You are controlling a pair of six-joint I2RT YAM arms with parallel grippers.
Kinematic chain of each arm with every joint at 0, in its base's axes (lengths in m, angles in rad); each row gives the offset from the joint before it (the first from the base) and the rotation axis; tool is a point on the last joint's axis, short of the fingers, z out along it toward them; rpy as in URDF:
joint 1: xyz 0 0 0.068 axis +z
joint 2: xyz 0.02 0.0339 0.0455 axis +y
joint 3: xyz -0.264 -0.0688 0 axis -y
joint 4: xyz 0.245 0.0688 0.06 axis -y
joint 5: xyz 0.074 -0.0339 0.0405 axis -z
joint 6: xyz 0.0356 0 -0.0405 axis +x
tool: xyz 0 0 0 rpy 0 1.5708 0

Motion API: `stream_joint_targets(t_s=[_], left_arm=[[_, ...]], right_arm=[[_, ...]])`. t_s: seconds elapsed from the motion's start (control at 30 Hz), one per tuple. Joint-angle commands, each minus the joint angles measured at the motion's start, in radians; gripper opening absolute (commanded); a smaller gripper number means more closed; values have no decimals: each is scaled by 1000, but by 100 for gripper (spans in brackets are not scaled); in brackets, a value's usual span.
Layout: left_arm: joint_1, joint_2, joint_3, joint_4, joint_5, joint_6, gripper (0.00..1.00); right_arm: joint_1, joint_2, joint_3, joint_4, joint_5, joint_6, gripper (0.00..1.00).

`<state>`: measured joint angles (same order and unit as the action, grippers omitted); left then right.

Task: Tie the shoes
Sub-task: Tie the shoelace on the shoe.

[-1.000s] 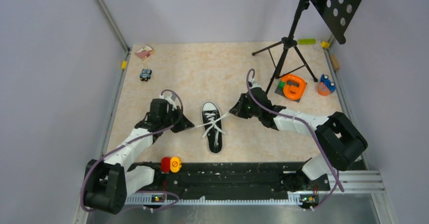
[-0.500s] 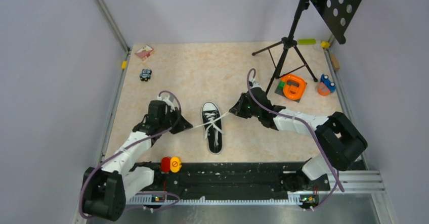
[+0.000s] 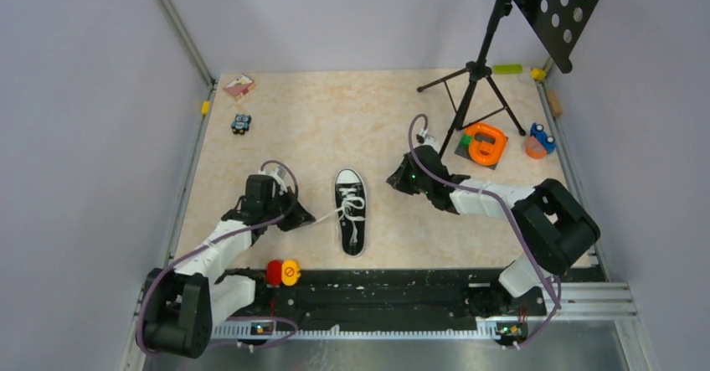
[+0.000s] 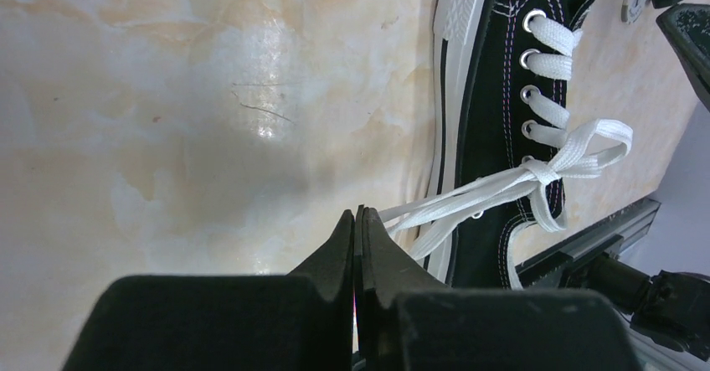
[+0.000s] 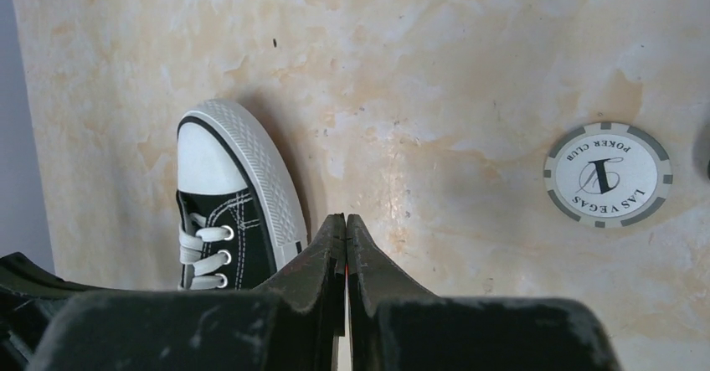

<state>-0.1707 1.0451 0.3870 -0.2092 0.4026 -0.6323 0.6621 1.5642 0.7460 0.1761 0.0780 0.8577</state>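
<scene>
Left end effector point(image 4: 358, 214) has withdrawn, pinching the sneaker point(image 3: 352, 230) lace point(image 4: 470, 195).

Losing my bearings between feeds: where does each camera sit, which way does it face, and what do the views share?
Top external: fixed above and behind the bases, looking down on the table; both arms show, with the sneaker between them.
Left wrist: on the left arm, looking along its shut left tool, which pinches a lace, toward the sneaker's side.
Right wrist: on the right arm, looking past its shut right tool at the toe cap and a poker chip.
Shared: all three show the sneaker.
</scene>
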Motion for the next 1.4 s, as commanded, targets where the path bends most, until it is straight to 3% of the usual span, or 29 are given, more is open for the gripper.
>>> stream_joint_targets(t_s=[0.0,0.13,0.17,0.2,0.23,0.3,0.47,0.73,1.37], left_arm=[[8,21,22,45,46,19,0],[8,23,44,54,72,24,0],[8,23,49,50,72,27,0],[7,23,53,48,73,29,0],[8,23,54,49,75,29,0],[8,23,55,51,78,27,0],[7,26,50,60,90,27,0],[7,43,53,58,98,33,0],[7,49,53,60,108,29,0]], right_arm=[[-1,-25,-7,73,-17,-5,0],[2,-18,-17,241,-204,-44,1],[5,-8,-11,271,-249,-58,23],[8,2,-9,286,-278,-69,37],[13,9,-9,299,-298,-81,45],[21,18,-15,313,-329,-91,52],[40,35,-33,335,-416,-93,53],[51,47,-170,467,-365,8,52],[59,124,-140,572,-460,29,42]])
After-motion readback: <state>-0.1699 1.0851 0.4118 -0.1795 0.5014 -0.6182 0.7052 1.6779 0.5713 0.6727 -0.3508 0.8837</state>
